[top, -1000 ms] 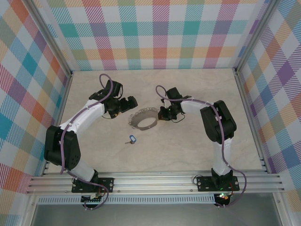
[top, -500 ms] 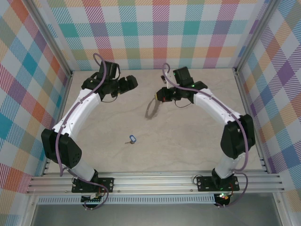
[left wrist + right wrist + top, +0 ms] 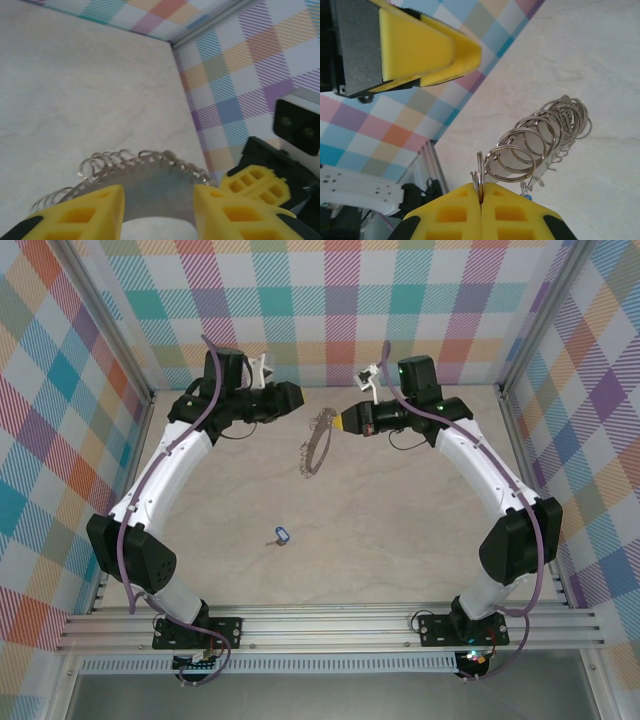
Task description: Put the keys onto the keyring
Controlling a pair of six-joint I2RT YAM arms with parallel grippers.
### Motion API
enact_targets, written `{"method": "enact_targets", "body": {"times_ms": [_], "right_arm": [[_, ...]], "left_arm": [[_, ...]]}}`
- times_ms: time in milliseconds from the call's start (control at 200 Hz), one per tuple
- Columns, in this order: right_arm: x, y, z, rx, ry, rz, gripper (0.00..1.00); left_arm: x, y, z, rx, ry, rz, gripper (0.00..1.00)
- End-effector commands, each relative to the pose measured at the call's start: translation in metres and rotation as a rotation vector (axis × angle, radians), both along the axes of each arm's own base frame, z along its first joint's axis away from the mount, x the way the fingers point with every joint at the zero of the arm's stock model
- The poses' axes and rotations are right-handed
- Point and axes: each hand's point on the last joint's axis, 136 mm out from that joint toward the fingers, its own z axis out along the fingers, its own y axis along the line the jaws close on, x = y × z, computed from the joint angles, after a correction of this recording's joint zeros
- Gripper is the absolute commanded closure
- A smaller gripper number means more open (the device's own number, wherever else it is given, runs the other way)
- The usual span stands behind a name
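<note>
Beige tabletop (image 3: 400,530); keyring (image 3: 314,446) edge hidden between right fingers (image 3: 451,210).

Silvery keyring (image 3: 316,443), blue-tagged keys (image 3: 281,535), pastel plaid walls (image 3: 330,310).

The keyring (image 3: 314,444) is held up over the table (image 3: 420,540) near its far edge, about midway between the left and right edges. It stands edge-on, its upper end pinched in the right gripper (image 3: 346,421) on its right. The left gripper (image 3: 292,398) sits just left of and behind the keyring, fingers spread, apart from it. The key (image 3: 281,535) lies on the table well in front of the keyring, a little left of the middle.
</note>
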Motion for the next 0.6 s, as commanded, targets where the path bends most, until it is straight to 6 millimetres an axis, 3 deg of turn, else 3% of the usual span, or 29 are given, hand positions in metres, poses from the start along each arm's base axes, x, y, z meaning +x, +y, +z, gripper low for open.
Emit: {"method": "enact_targets", "body": {"times_ms": [0,285,595], "right_arm": [[-0.009,0.002,0.040,0.116,-0.032,0.065,1.00],[0.014,0.004,0.053,0.181,-0.008,0.012,1.00],[0.027,0.007,0.058,0.206,0.035,-0.023,1.00]], "left_arm": [[-0.016,-0.022,0.030,-0.105,-0.061,-0.122,0.64],[-0.031,-0.040,0.051,-0.186,-0.105,-0.204,0.69],[-0.037,-0.052,0.047,-0.217,-0.093,-0.237,0.74]]}}
